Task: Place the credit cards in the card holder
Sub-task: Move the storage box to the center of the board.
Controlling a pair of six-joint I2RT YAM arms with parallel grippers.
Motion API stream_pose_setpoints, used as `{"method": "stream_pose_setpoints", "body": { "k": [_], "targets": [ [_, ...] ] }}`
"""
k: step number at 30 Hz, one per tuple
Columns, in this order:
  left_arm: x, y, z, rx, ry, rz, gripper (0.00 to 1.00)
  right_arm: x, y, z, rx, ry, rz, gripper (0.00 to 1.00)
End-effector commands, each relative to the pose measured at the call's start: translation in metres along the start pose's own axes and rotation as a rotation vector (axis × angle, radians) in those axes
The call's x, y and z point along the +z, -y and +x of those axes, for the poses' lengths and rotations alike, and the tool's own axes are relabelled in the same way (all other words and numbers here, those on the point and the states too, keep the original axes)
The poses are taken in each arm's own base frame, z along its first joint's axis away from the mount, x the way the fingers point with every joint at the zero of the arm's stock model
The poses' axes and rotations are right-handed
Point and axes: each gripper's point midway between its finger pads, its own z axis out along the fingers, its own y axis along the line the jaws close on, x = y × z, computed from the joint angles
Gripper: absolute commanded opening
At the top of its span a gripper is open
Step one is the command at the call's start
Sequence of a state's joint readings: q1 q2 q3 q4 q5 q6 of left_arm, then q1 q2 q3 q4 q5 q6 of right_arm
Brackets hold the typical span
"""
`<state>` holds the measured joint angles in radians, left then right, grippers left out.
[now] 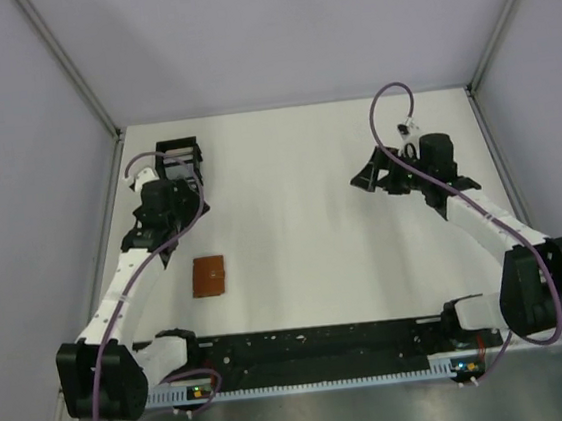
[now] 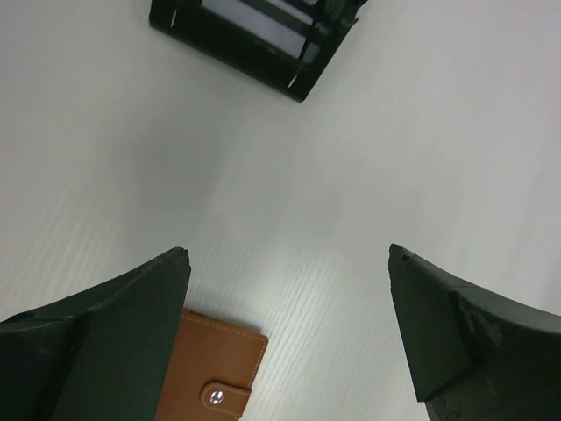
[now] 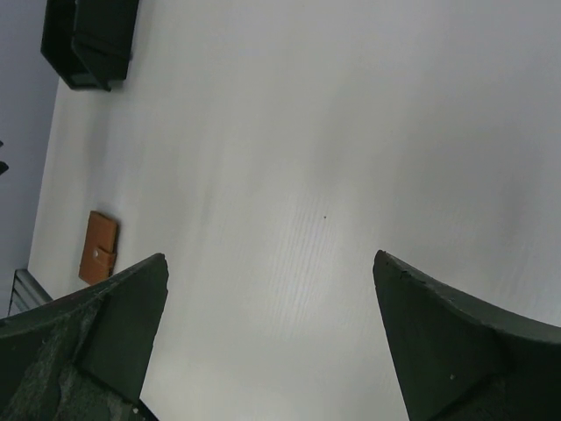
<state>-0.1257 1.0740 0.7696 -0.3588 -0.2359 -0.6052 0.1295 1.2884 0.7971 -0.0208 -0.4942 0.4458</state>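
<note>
From the top view, the wallet [image 1: 208, 275] lies flat and closed on the white tabletop [image 1: 302, 218], on the left half and just right of the left arm's forearm. The black slotted box [image 1: 177, 161] sits further back on the same side, well apart from the wallet. The left end effector [image 1: 165, 208] hangs between those two, close to the box. I honestly can't read its fingers from up here. The right end effector [image 1: 380, 175] is way over on the right half with only bare tabletop under it. Left wrist cam: the left end effector [image 2: 289, 254] is wide open with nothing between the fingers, just tabletop. The wallet [image 2: 219, 368] peeks out at the bottom, partly hidden behind the left finger, with its tab snapped shut. A corner of the box [image 2: 254, 44] shows at the top edge, with something pale in its slots, too cropped to say what. Right wrist cam: the right end effector [image 3: 270, 256] is also spread wide and holding nothing. The wallet [image 3: 98, 247] shows small at the far left and the box [image 3: 88, 39] is in the top-left corner, both well away from the fingers.
</note>
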Motion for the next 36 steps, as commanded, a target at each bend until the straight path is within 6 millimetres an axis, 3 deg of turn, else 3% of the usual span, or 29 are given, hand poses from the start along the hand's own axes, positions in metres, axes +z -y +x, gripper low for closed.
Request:
{"method": "stream_pose_setpoints", "body": {
  "k": [1, 7, 10, 14, 18, 27, 36],
  "targets": [
    [0.007, 0.061, -0.058, 0.040, 0.093, 0.185, 0.98, 0.010, -0.009, 0.012, 0.011, -0.076, -0.012, 0.99],
    [0.058, 0.107, -0.103, 0.210, 0.110, 0.239, 0.98, 0.008, -0.009, 0.016, 0.009, -0.091, -0.010, 0.99],
    [0.092, 0.121, -0.111, 0.257, 0.066, 0.240, 0.98, 0.005, -0.005, 0.014, -0.003, -0.083, 0.021, 0.99],
    [0.126, 0.120, -0.110, 0.263, 0.029, 0.229, 0.98, 0.003, -0.006, 0.011, -0.018, -0.085, 0.030, 0.99],
    [0.157, 0.117, -0.100, 0.290, -0.018, 0.246, 0.98, 0.004, -0.004, 0.011, -0.025, -0.089, 0.038, 0.99],
    [0.193, 0.118, -0.061, 0.328, -0.137, 0.302, 0.98, 0.014, 0.011, 0.020, -0.016, -0.139, 0.078, 0.99],
    [0.196, 0.135, -0.029, 0.349, -0.239, 0.446, 0.97, 0.019, 0.020, 0.026, -0.013, -0.171, 0.106, 0.99]
  ]
}}
